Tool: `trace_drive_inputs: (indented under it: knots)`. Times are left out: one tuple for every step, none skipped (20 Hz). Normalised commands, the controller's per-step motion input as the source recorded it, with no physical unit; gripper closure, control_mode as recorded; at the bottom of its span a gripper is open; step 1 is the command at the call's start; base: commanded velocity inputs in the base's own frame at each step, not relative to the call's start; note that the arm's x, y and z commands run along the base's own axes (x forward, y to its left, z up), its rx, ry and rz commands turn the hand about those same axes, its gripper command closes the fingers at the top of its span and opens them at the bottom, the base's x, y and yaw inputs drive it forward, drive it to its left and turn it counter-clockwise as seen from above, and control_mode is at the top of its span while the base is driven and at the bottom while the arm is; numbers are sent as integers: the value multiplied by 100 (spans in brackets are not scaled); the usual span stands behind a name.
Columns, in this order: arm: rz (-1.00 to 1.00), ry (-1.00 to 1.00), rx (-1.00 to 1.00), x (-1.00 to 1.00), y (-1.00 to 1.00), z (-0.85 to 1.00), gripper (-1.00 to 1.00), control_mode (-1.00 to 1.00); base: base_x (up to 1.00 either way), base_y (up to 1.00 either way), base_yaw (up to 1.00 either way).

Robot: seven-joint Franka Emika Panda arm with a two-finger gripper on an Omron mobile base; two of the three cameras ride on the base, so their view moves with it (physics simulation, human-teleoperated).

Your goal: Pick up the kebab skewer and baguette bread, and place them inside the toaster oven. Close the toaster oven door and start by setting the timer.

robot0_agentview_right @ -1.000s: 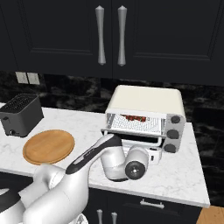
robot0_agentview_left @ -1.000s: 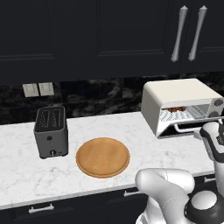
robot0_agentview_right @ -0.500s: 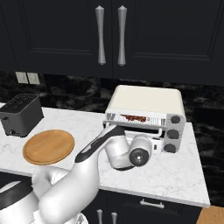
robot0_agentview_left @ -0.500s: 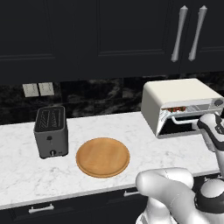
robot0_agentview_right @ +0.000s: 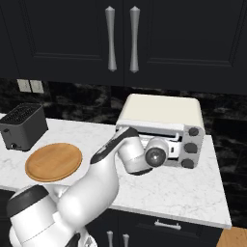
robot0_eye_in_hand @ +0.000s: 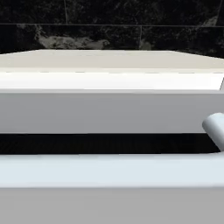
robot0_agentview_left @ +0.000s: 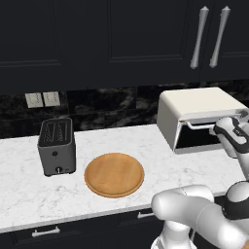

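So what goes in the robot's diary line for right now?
phase: closing door | toaster oven: door nearly shut | gripper: at the door handle, holding nothing | next: set timer knob

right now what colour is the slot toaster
Dark grey slot toaster, clearest in the left base view.

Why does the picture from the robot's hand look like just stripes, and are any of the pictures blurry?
Hand view: the camera sits very close to the toaster oven, so its cream top, pale frame and one dark gap become flat bands; the edges look soft. Left base view: sharp, evenly lit, with a faint shadow under the round wooden board. Right base view: also sharp, no glare; the white arm blocks part of the oven.
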Motion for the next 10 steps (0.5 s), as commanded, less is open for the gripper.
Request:
trace_drive_inputs:
  knots:
    - [0,1,0,31,0,0,-100,-100,0,0,0]
    - [0,0,0,28,0,0,-100,-100,0,0,0]
    - [0,0,0,21,0,0,-100,-100,0,0,0]
    - [0,0,0,16,0,0,-100,-100,0,0,0]
    - [0,0,0,10,0,0,-100,-100,0,0,0]
    - [0,0,0,5,0,0,-100,-100,0,0,0]
    - [0,0,0,3,0,-1,-100,-100,0,0,0]
    - [0,0,0,0,0,-4,-100,-100,0,0,0]
    - [0,0,0,0,0,-9,-100,-100,0,0,0]
    - [0,0,0,4,0,-9,-100,-100,0,0,0]
